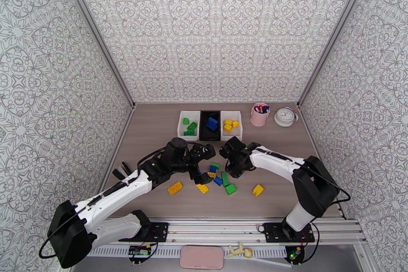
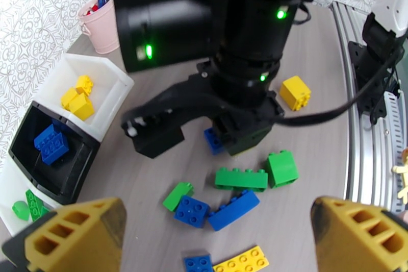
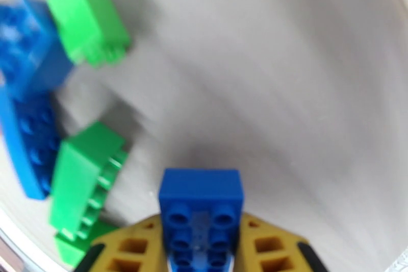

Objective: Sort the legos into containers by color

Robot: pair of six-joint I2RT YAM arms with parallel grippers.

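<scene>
Sorting partway: some legos already rest by color in left white bin (image 1: 180, 127), black bin (image 1: 209, 113) and right white bin (image 1: 240, 130) at upper center, loose legos (image 1: 224, 179) still dot the table (image 1: 153, 130), right claw (image 3: 201, 240) grasps a blue brick (image 3: 200, 199), left claw (image 2: 219, 235) gapes empty, arms hiding some pieces.

Legos (image 1: 230, 189) mid-table, one blue brick (image 3: 200, 206) in right jaws, three containers (image 1: 203, 134) holding green, blue, yellow

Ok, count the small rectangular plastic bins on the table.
3, in a row at the far side: left white bin holding green bricks, middle black bin holding blue bricks, right white bin holding yellow bricks. None seem hidden.
</scene>
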